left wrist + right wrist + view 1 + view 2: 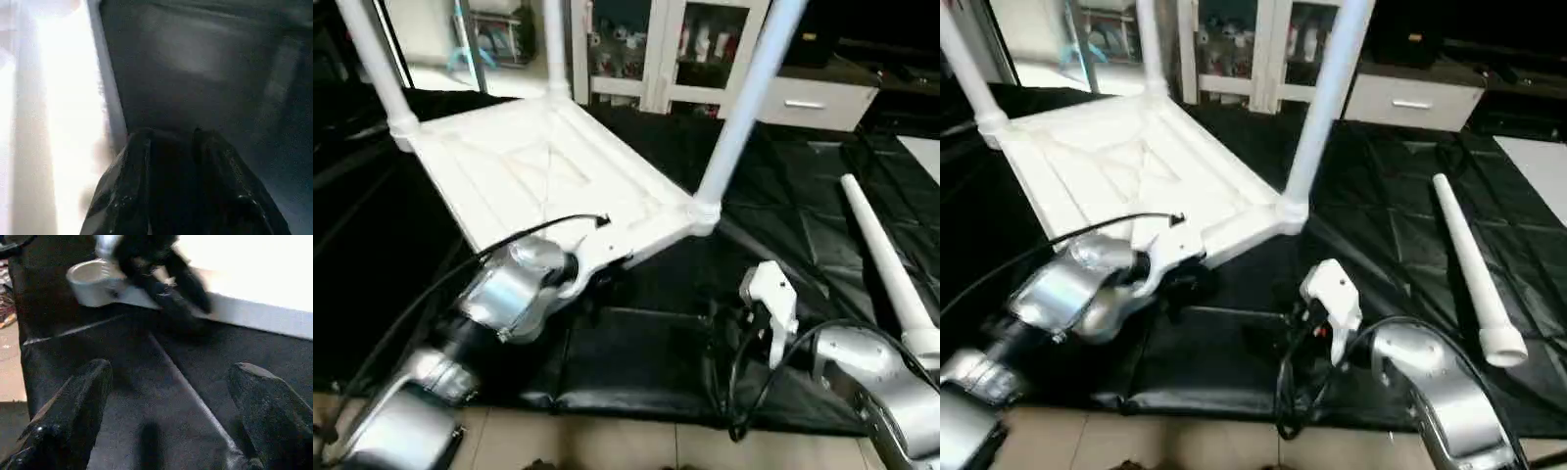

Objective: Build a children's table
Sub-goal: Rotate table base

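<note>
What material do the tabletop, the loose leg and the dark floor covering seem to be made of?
The tabletop looks like white moulded plastic: a smooth satin surface with thin ribs crossing its underside. The loose leg seems the same plastic, a tapered tube with a moulded collar at one end. The floor covering appears to be black padded vinyl or similar: it creases and reflects light softly.

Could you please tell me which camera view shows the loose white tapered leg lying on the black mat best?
The right eye view: the loose white tapered tube leg shows whole there. The left eye view hides its wide end behind the right forearm. Neither wrist view shows it.
</note>
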{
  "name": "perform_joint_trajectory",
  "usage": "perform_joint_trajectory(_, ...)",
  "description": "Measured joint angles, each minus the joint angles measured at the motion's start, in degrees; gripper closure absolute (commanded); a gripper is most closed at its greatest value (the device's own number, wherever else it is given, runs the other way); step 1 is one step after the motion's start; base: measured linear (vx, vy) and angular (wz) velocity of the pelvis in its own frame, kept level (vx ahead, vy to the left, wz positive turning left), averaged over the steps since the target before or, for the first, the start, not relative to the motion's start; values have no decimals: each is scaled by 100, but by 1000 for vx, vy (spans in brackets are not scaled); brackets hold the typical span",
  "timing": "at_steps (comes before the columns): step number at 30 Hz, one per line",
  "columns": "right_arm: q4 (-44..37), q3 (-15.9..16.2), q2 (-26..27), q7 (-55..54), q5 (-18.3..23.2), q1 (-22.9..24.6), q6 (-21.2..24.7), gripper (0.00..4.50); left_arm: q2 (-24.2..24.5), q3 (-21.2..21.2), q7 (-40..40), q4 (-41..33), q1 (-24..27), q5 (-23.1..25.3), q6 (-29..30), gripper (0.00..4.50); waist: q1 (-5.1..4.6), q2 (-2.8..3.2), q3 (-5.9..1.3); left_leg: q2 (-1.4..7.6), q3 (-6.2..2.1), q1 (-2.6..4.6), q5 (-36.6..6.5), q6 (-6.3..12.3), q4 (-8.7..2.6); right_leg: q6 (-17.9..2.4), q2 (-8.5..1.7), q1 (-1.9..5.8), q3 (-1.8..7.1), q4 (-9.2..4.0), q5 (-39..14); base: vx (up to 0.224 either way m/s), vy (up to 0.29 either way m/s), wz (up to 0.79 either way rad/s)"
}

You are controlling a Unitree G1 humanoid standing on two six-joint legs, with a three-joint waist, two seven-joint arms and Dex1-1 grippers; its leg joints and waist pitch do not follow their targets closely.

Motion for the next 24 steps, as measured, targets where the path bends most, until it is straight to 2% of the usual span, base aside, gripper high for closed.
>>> perform_joint_trajectory(3,3,0,-28,-16,-54,8,-3,46,-388,220,853,658,-417,93,-228,296,-4,0,0,0,-14,-21,0,0,10,0,0,-6,-10,2,1,0,0,0)
perform_joint_trajectory(9,5,16,-29,-84,-111,-2,-32,46,-1024,615,2178,1286,-881,107,-933,296,12,4,-3,1,-19,-50,3,22,20,-20,-1,-22,-14,-6,13,0,0,0)
perform_joint_trajectory(12,5,18,-25,-108,-113,-10,-35,46,-1114,860,2213,1276,-929,-101,-1131,296,9,4,-3,1,-17,-53,12,46,20,-22,-1,-26,-15,-8,12,0,0,0)
perform_joint_trajectory(14,4,18,-9,-111,-112,-10,-34,46,-1025,1043,1888,1066,-925,-359,-1078,296,4,4,-3,3,-17,-51,13,45,19,-22,-1,-29,-17,-3,12,0,0,0)
perform_joint_trajectory(17,-5,38,18,-109,-90,4,-27,46,-245,1082,729,222,-786,-722,-724,296,-34,12,-7,5,-16,-39,-4,14,15,-21,1,-25,-15,8,12,0,0,0)
perform_joint_trajectory(18,-36,43,20,-106,-80,45,-29,46,345,991,152,-136,-621,-721,-599,296,-66,22,-9,4,-16,-35,-6,10,5,-18,3,-18,-13,8,10,0,0,0)
perform_joint_trajectory(21,-34,44,9,-107,-81,87,-26,46,1181,938,-481,-248,-263,-557,-477,296,-45,31,-8,4,-21,-20,-1,1,5,11,3,-23,-16,8,-8,0,0,0)
perform_joint_trajectory(24,-41,62,25,-107,-76,42,-27,46,1616,774,-713,-160,-35,-274,-451,296,21,26,-5,4,-16,-32,0,1,12,-19,1,-18,-9,7,11,0,0,0)
